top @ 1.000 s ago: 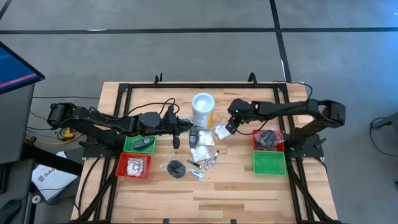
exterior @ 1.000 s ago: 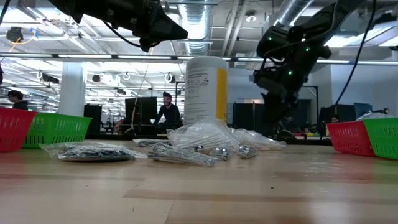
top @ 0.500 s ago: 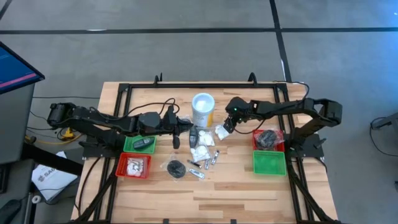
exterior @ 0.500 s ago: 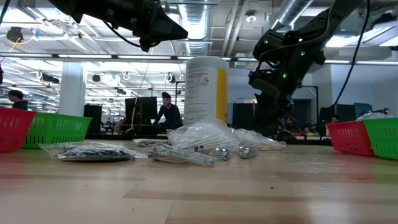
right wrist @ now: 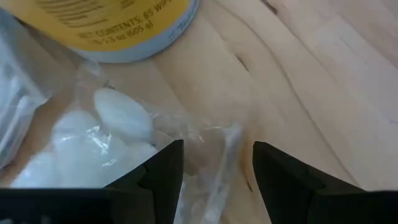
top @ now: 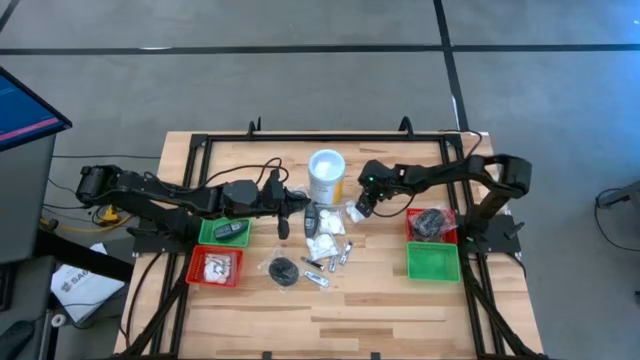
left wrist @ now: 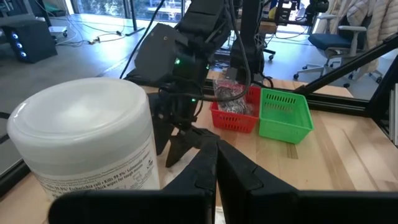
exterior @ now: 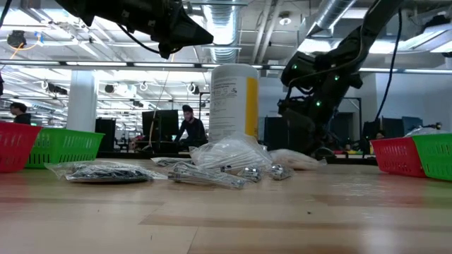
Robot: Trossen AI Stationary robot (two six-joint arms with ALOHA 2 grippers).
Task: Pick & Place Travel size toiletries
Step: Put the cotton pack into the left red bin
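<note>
From table height, a heap of clear plastic bags of thin silvery tubes (exterior: 226, 169) is lying nearest on the pale wooden table (exterior: 226, 219), with a flat bag of dark pieces (exterior: 106, 171) off to one side. Behind them the tall white cylindrical canister with a yellow label (exterior: 234, 102) is standing upright, and people are sitting at desks in the room beyond.

Only the overhead camera is showing the whole layout: the toiletries are lying scattered mid-table just in front of the canister, the flat bag of dark pieces nearest the front edge, and small red and green square trays (top: 432, 243) are sitting at either side.

The right gripper (top: 361, 208) is hanging low beside the canister, over a clear bag of white oval pieces (right wrist: 93, 140). Its wrist camera alone is showing the fingers (right wrist: 158, 171) standing apart, straddling the bag's crinkled edge, grasping nothing.

The left gripper (top: 283, 214) is waiting left of the canister; its wrist view is showing the fingers (left wrist: 205, 168) pressed together, clenched on nothing.
</note>
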